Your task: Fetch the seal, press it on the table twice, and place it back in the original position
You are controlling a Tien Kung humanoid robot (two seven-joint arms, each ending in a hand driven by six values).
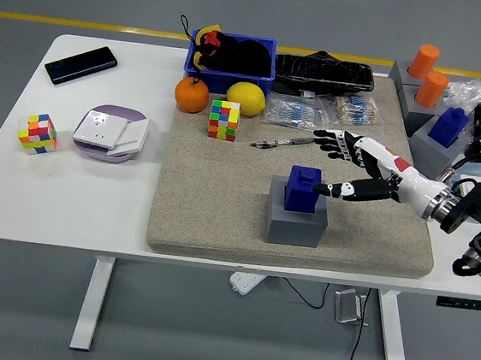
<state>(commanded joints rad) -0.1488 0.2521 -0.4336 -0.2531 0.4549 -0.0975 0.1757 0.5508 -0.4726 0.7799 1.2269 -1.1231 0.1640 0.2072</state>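
Head view puts the blue seal (303,190) in front of you as the landmark: it sits upright in the top of its grey holder block (297,221), on the near half of the beige mat (221,204) that covers the white table (67,196). Just right of the seal you see the right hand (358,165), fingers spread wide and holding nothing; its thumb tip points at the seal's right side with no visible gap, and the other fingers fan out above and beyond the seal, clear of it. The black forearm runs off to the right edge of the picture.

Beyond the seal, a pen (280,143) lies on the mat. Beyond and left of the seal stands a Rubik's cube (223,120), with an orange (192,95) and a lemon (246,98) behind it, then a blue bin (232,59). Far right of the seal you find a second blue seal (448,126) on a grey stand and two orange cylinders (428,75). Far left of the seal, off the mat, lie a smaller cube (38,133), a purple-white device (110,133) and a black phone (80,64).
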